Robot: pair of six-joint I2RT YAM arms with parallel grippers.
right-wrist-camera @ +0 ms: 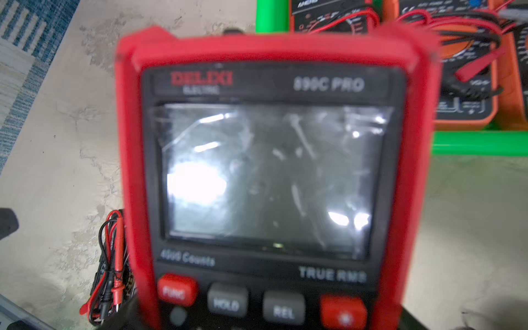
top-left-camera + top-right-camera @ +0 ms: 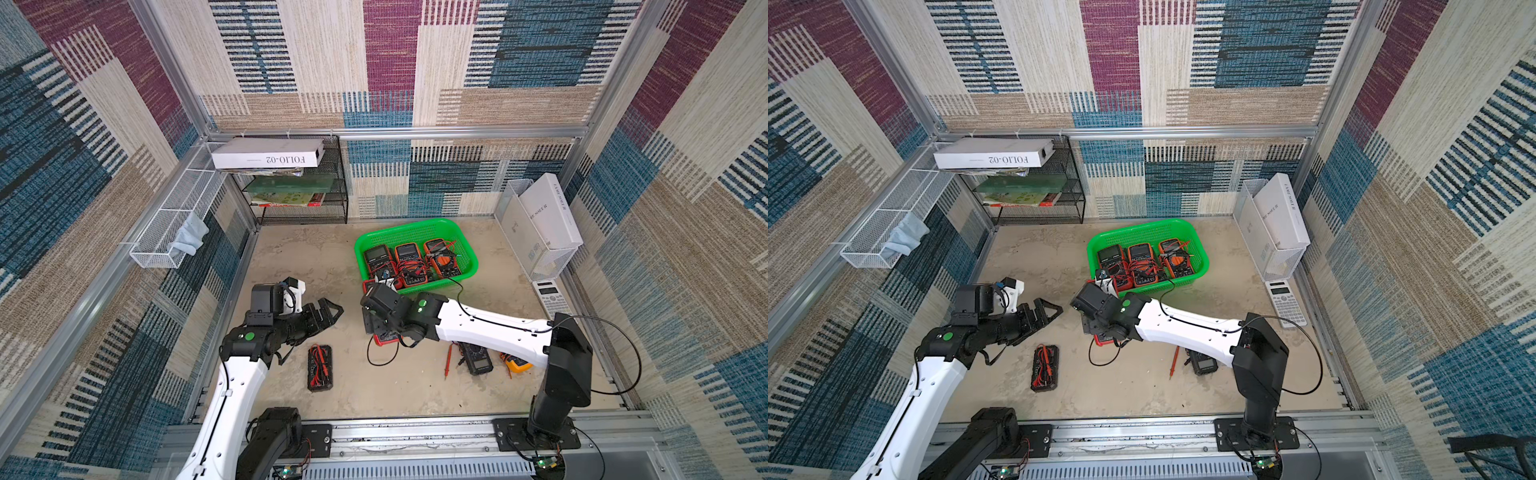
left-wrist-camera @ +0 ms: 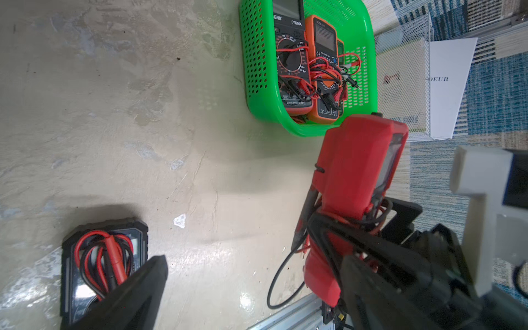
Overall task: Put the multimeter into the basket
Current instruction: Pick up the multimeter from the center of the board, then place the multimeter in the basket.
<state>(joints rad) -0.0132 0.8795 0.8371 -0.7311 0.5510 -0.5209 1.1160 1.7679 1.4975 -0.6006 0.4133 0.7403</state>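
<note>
While right gripper (image 3: 351, 225) clamps multimeter (image 1: 271, 171) | long axis toward basket (image 2: 415, 226), screen end nearest | left gripper (image 2: 334, 316) spread

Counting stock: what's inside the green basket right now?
Three multimeters lie abreast in the green basket, red and black leads tangled on them. The right arm covers its near left corner; its floor beneath them is hidden.

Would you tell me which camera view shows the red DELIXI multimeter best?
The right wrist view: the red DELIXI multimeter fills it, face-on, with screen, brand and buttons legible though blurred. The left wrist view shows only its red side. In both top views the right arm hides most of it.
</note>
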